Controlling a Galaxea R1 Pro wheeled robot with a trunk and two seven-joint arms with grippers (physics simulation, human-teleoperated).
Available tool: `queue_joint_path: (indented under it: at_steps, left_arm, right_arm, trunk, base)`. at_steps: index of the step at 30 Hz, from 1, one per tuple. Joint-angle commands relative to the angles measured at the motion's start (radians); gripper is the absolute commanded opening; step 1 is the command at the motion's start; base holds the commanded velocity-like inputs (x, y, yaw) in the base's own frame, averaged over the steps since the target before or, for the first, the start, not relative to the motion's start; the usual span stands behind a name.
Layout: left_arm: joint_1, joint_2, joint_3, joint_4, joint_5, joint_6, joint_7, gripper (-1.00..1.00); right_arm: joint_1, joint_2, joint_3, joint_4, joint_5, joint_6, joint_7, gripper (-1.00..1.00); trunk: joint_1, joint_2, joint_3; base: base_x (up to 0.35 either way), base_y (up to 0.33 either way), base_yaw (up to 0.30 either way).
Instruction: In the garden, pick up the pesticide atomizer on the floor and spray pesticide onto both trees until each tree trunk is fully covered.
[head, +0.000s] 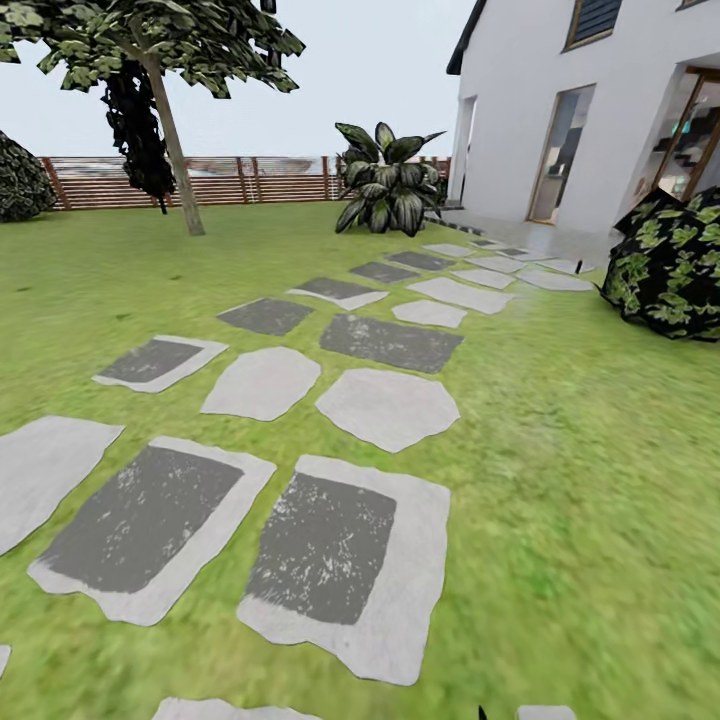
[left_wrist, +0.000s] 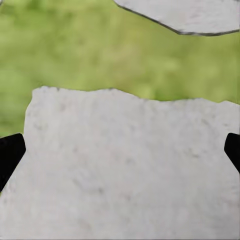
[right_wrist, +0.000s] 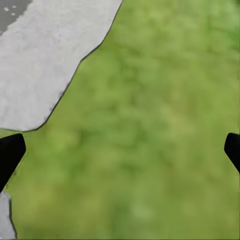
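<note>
The pesticide atomizer stands small and dark by the path's far stones, left of the dark bush. Far off at the back left of the garden lawn, a tall tree stands with a bare, slightly leaning grey-tan trunk; a dark thin-stemmed tree stands just behind it. In the left wrist view, my left gripper is open above a pale stepping stone, its black fingertips wide apart with nothing between them. My right gripper is open too, over grass beside a stone edge.
A path of grey stepping stones runs from my feet toward the white house at the right. A broad-leafed plant stands at the path's far end, a dark bush at right. A brown slat fence closes the back.
</note>
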Motion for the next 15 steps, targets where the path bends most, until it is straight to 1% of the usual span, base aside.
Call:
queue_joint_path:
  at_steps: [1, 7, 15]
  left_arm:
    - [-0.001, 0.000, 0.004, 0.001, 0.000, -0.003, -0.002, 1.00]
    - [-0.001, 0.000, 0.004, 0.000, 0.001, -0.003, -0.002, 1.00]
    - [-0.001, 0.000, 0.004, 0.000, 0.001, -0.003, -0.001, 1.00]
  right_arm:
    - [0.000, 0.000, 0.000, 0.000, 0.000, -0.003, 0.001, 1.00]
    - [0.000, -0.001, -0.002, -0.004, 0.000, -0.004, 0.000, 1.00]
    - [0.000, -0.002, 0.000, -0.004, 0.001, -0.004, 0.003, 1.00]
  trunk:
    - [0.000, 0.000, -0.001]
    - [0.000, 0.000, -0.001]
    - [0.000, 0.000, -0.001]
  base:
    - [0.290, 0.168, 0.000]
    - [0.297, 0.148, 0.000]
    - [0.318, 0.100, 0.000]
